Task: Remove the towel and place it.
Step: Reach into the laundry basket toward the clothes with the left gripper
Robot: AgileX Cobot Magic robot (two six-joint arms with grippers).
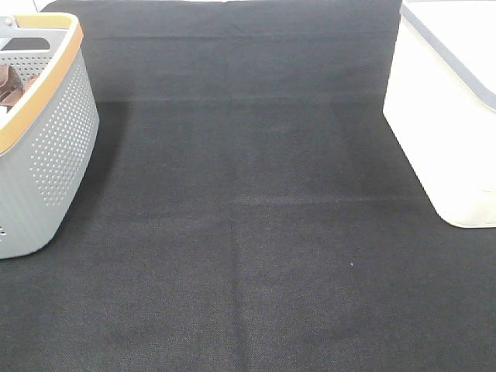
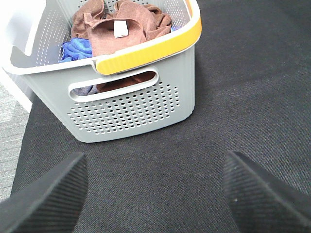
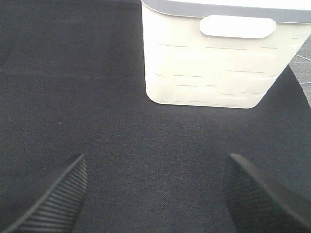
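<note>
The reddish-brown towel (image 2: 138,36), white tag showing, lay bunched inside a grey basket (image 2: 131,111) with a yellow rim, beside a blue cloth (image 2: 77,47). The basket sat at ten o'clock on the black mat (image 1: 248,232). The left claw (image 2: 155,162) hovered spread wide and empty, outside the basket, with the towel at its twelve o'clock. The right claw (image 3: 156,162), also spread and empty, faced a white bin (image 3: 209,73) at two o'clock.
</note>
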